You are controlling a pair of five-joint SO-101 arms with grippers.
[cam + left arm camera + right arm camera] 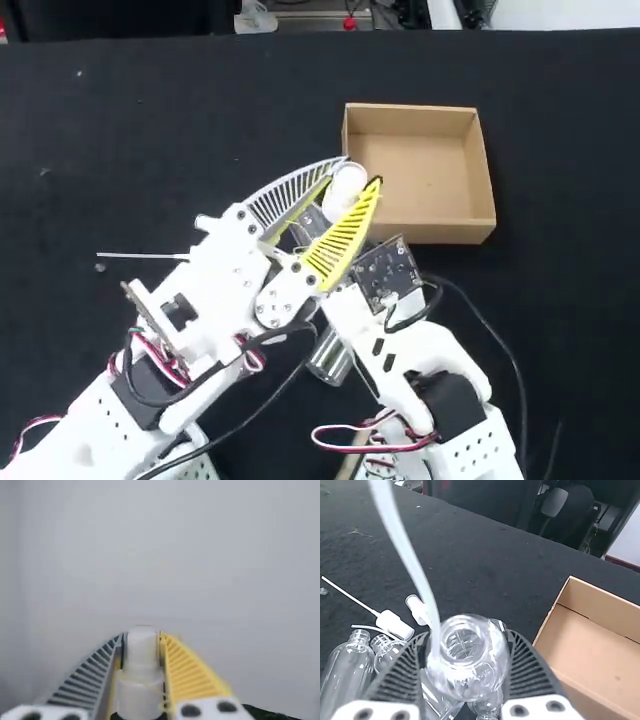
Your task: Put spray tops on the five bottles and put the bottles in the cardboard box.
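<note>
My left gripper (355, 175) (141, 637) is shut on a white spray top (346, 183) (141, 655), held raised near the corner of the cardboard box (420, 175) (600, 630). The top's long clear tube (405, 550) hangs down to the mouth of a clear bottle (465, 655). That bottle stands upright in my right gripper (465, 642), whose black fingers (530, 675) are shut on it. I cannot tell whether the tube's end is inside the neck. The box is empty.
Several more clear bottles (345, 665) lie on the black table beside two loose spray tops (395, 625) (417, 607). One top's thin tube (140, 257) stretches left. Another bottle (328, 358) shows between the two arms.
</note>
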